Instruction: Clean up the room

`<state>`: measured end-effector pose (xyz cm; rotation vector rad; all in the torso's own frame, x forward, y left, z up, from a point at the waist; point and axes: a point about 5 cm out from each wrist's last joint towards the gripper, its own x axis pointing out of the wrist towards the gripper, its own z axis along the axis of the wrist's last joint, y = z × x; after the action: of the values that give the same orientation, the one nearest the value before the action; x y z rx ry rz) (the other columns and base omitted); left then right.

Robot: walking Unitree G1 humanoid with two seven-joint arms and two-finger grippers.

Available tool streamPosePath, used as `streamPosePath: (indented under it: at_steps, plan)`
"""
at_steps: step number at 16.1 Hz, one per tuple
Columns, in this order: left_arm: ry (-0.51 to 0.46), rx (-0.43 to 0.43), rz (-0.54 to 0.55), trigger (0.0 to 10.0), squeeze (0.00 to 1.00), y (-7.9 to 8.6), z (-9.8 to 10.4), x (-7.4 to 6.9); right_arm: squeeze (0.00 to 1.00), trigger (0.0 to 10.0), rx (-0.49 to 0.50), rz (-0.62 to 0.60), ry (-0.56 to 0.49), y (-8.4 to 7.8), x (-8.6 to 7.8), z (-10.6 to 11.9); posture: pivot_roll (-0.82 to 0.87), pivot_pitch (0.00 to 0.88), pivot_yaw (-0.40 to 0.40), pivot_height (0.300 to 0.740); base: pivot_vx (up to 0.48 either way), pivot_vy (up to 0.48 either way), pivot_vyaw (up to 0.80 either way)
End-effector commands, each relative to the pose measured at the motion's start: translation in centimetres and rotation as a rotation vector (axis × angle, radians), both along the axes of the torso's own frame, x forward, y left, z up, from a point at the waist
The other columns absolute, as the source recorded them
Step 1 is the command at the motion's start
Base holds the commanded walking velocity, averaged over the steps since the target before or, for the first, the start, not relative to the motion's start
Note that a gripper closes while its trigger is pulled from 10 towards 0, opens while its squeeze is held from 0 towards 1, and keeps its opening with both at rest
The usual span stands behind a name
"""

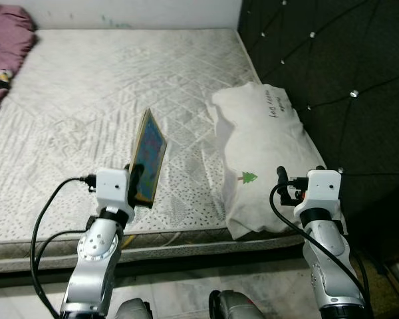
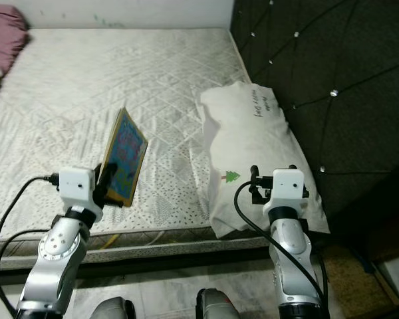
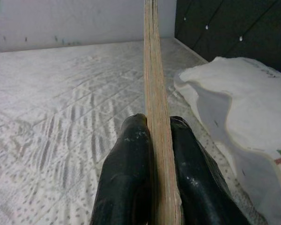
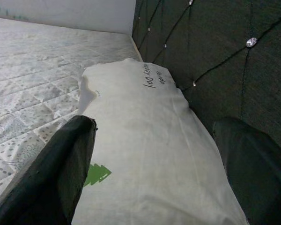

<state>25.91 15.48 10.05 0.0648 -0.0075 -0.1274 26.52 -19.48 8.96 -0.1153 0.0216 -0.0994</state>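
**Book's in hand, pillow's next up**

The left gripper (image 3: pixel 152 140) is clamped on the lower edge of a thin picture book (image 1: pixel 149 156), holding it up on edge above the mattress (image 1: pixel 86 100), just left of the white pillow (image 1: pixel 263 153). It looks light and stiff, but that cover could be slick, so gripping deep near the spine seems safest. The right gripper (image 4: pixel 154 154) hangs spread wide over the pillow's near end. The pillow should be soft and floppy, so grab a bunched corner.
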Motion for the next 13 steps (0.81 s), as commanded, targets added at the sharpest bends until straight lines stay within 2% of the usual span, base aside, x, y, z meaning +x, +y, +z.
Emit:
streamPosePath:
  at_steps: [1, 9, 13]
  plan:
    - [-0.037, -0.004, 0.008, 10.0, 0.00, 0.2, 0.8, 0.0, 0.00, 10.0, 0.002, -0.007, 0.004, -0.1, 0.0, -0.1, -0.03, 0.110, -0.020, 0.740, 0.000, 0.000, 0.00]
    - [-0.025, 0.019, 0.032, 10.0, 0.00, 0.3, 0.5, -0.1, 0.00, 10.0, 0.007, -0.006, 0.002, -0.1, 0.0, -0.1, -0.03, 0.107, -0.021, 0.740, 0.000, 0.000, 0.00]
    - [0.033, 0.023, 0.072, 10.0, 0.00, 0.4, -0.5, -0.4, 0.00, 10.0, 0.014, -0.004, 0.002, -0.1, 0.0, -0.1, -0.03, 0.107, -0.021, 0.724, 0.000, 0.000, -0.48]
